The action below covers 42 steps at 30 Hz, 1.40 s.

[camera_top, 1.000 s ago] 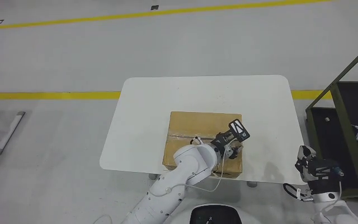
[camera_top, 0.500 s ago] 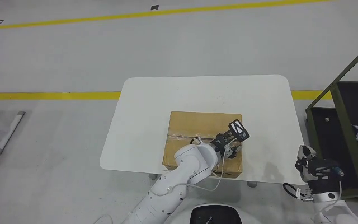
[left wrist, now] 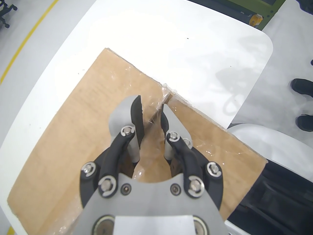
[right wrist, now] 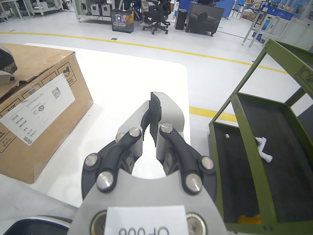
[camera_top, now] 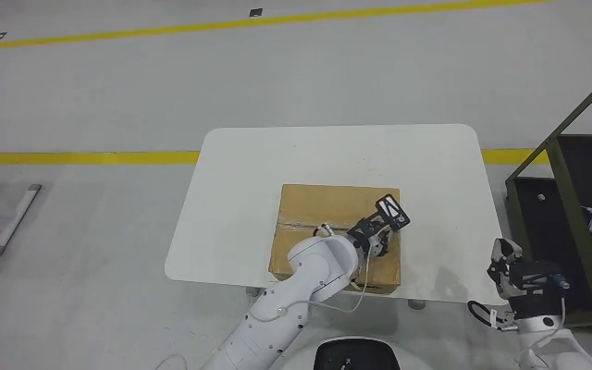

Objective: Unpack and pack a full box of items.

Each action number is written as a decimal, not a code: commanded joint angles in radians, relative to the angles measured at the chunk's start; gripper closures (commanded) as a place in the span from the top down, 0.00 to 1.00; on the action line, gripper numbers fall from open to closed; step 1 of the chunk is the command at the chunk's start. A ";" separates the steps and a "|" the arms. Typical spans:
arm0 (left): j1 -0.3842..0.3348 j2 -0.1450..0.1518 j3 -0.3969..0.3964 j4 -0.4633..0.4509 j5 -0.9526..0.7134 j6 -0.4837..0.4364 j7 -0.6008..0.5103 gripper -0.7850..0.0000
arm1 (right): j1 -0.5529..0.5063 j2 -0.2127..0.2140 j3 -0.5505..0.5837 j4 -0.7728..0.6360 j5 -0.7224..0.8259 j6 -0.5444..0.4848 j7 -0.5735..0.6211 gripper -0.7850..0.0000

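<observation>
Box (camera_top: pixel 314 208): one, brown cardboard, flaps closed, standing flat on the single white table (camera_top: pixel 277 157) at its near edge, a little right of centre. Long axis runs left to right across the table; one seam under clear tape follows that axis along the middle of the lid, and the tape looks crumpled at the seam's right end. One white printed label (right wrist: pixel 36 113) sits on the box's right-hand side wall. Pincers: two. Left pincer (left wrist: pixel 151 110) hangs over the lid near the box's right end, pointing toward the table's right edge, its two dark fingers (left wrist: pixel 137 118) set a narrow gap apart on either side of the taped seam, close above the cardboard; whether they touch the tape cannot be told. Right pincer (right wrist: pixel 152 113) sits off the table beyond its right near corner, well apart from the box, pads closed together on nothing. Green cart (right wrist: pixel 244 99): one, just right of the table.
</observation>
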 commanded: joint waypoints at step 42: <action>0.314 0.142 -0.778 -0.386 0.274 -0.060 0.012 0.00 | 0.077 -0.003 -0.075 0.007 -0.011 -0.041 0.041 0.00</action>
